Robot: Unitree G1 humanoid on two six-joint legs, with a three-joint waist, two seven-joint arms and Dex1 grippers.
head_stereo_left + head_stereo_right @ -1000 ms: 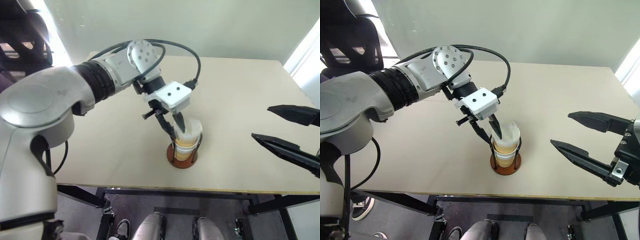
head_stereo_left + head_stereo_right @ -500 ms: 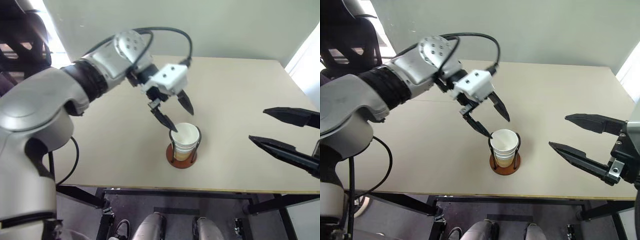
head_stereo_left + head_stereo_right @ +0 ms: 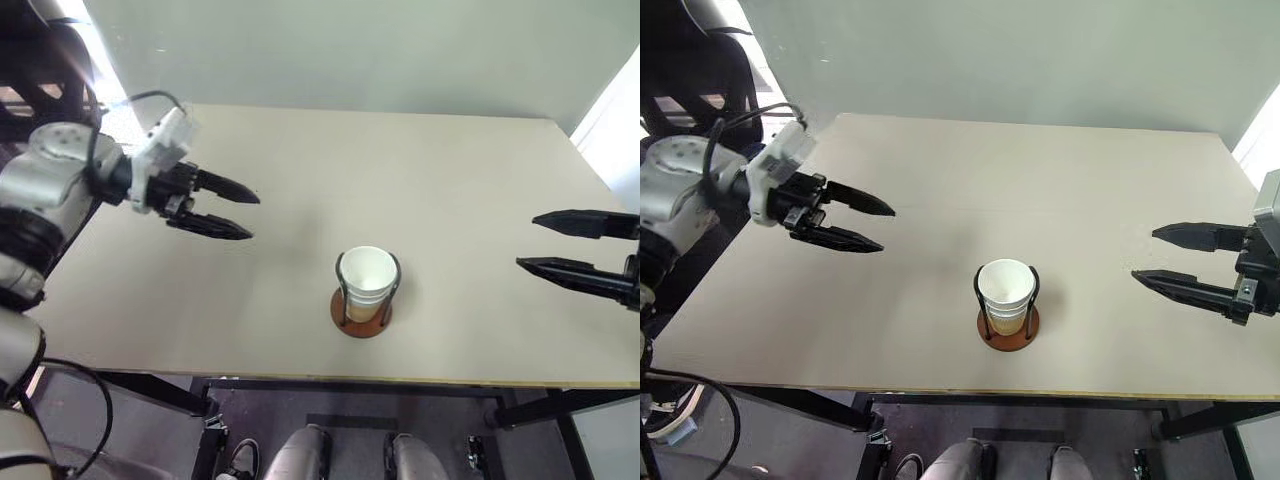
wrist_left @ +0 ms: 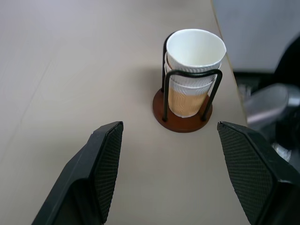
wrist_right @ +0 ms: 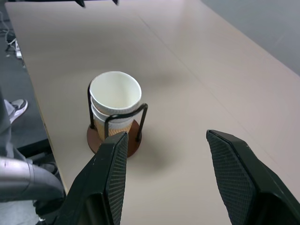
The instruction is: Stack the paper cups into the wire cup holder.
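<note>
You've got the paper cups point(image 3: 1007, 290) nested in the wire cup holder point(image 3: 1009, 327), sitting near the front edge of the tabletop point(image 3: 1040, 180), roughly midway across. Bare, smooth beige surface spreads wide on every side. Your left gripper point(image 3: 868, 225) hangs well off to the left, jaws spread, empty. Your right gripper point(image 3: 1160, 255) hovers near the right edge, jaws parted, empty. Black wire loops, round reddish-brown base, white rolled rims.
</note>
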